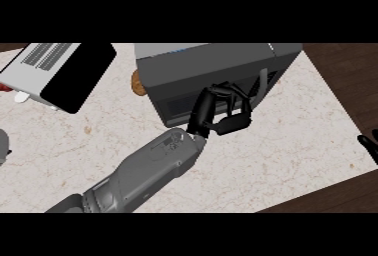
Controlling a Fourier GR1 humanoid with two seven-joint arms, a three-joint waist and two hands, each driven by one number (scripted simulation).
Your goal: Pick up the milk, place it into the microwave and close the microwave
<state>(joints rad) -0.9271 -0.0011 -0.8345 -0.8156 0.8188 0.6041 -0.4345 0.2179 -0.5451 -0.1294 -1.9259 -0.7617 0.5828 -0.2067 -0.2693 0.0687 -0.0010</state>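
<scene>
The grey microwave (214,65) stands at the back middle of the counter with its door shut and its handle (262,82) on the right side of the front. My left hand (210,107) is against the door's front, fingers loosely bent and holding nothing. Its grey forearm (148,170) comes in from the lower left. The milk is not visible anywhere. My right hand (368,145) shows only partly at the right edge, resting open.
A white appliance (33,67) with a black panel (81,75) sits at the back left. A brown object (136,82) lies against the microwave's left side. The marble counter (295,150) ends at dark wood on the right.
</scene>
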